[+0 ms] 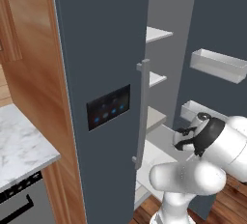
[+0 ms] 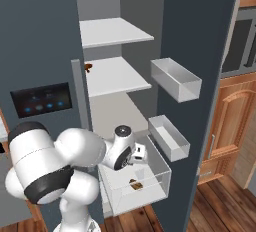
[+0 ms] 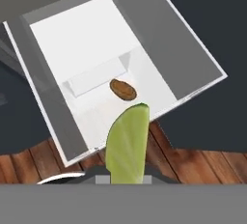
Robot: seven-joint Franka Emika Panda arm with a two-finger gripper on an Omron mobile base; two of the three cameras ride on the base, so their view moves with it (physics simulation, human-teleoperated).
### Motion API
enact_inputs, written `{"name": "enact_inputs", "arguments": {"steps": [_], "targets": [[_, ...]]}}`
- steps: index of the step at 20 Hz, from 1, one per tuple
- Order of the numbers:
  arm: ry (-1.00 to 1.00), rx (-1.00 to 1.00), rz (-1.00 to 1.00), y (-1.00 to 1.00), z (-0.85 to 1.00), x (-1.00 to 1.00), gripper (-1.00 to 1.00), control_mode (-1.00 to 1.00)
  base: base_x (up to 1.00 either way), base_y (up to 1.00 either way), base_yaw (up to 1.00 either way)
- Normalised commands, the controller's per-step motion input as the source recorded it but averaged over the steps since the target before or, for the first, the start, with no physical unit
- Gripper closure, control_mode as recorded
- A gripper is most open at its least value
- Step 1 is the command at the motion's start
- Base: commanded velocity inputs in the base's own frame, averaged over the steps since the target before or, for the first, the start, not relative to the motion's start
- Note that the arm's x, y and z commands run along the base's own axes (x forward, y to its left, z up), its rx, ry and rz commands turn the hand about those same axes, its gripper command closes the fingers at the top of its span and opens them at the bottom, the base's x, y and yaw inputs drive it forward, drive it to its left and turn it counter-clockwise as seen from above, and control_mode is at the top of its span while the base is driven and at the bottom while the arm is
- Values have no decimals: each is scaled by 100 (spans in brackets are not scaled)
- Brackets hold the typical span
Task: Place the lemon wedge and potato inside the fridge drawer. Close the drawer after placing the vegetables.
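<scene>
The fridge drawer (image 2: 150, 176) is standing pulled out from the bottom of the dark grey fridge (image 2: 200, 51), its translucent walls open to the top. The potato (image 2: 135, 185) is lying on the drawer's floor, near the front wall; in the hand view it (image 3: 122, 89) is sitting close to the middle of the white bottom, apart from every wall.

The pincer (image 2: 141, 152) is hanging over the drawer's front edge, above the potato and not touching it. It is carrying the lemon wedge (image 3: 127, 146), a yellow-green slice that is rising from the bottom of the hand view and pointing toward the potato. The fingertips themselves are hidden behind the wedge, so the pincer is clenched on it as far as the pictures show.

Two clear door bins (image 2: 177, 78) are hanging on the open right door, one above the other, and the lower bin (image 2: 169, 137) is sitting just beside the drawer's right wall. White shelves (image 2: 115, 31) are spanning the fridge above. A small brown object (image 2: 89, 67) is resting at the left edge of the second shelf; what it is cannot be told. The left door is carrying a dark control panel (image 1: 108, 107) and a grey handle (image 1: 142, 114). A marble worktop (image 1: 19, 143) is showing at the far left.
</scene>
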Motion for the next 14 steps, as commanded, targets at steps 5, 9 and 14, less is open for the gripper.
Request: {"name": "enact_inputs", "arguments": {"steps": [5, 9, 14], "targets": [[0, 0, 16, 0, -13, 20, 100, -100, 0, 0, 0], [10, 0, 7, 0, -12, 43, 100, -100, 0, 0, 0], [9, 1, 2, 0, -25, 40, 100, -100, 0, 0, 0]]}}
